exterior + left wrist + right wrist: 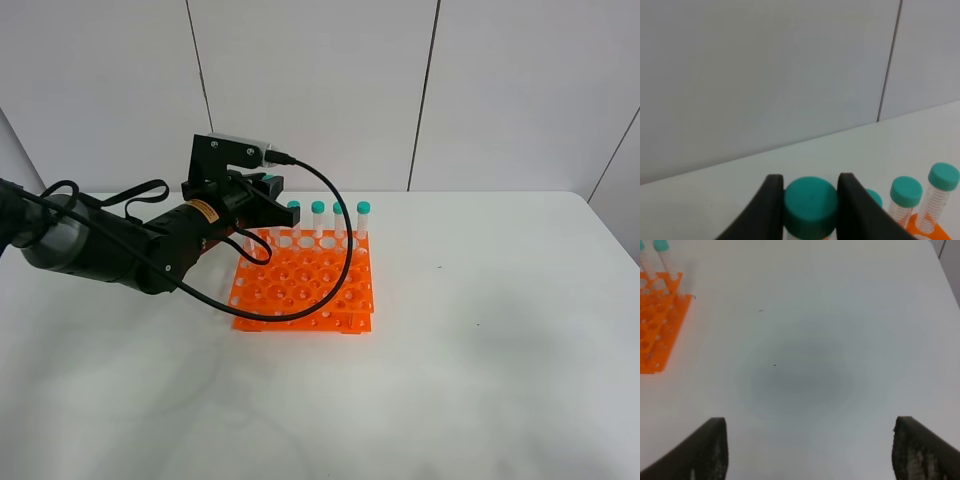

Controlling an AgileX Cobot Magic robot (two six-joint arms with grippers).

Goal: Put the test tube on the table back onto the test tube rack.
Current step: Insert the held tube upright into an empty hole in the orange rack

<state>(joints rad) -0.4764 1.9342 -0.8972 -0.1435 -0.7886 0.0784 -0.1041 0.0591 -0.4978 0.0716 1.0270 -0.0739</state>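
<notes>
Left gripper (pixel 810 181) is clamped on the teal cap of the test tube (pixel 810 210); just beside it other capped tubes (pixel 905 194) stand in the test tube rack (pixel 300 285) beneath. Right gripper (pixel 810 440), well apart, hangs with jaws spread wide over the table (pixel 840 315)

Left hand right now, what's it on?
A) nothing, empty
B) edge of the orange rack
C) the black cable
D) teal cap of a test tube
D: in the left wrist view the left hand is closed on both sides of the teal cap of a test tube, next to the other capped tubes standing in the orange test tube rack.
</notes>
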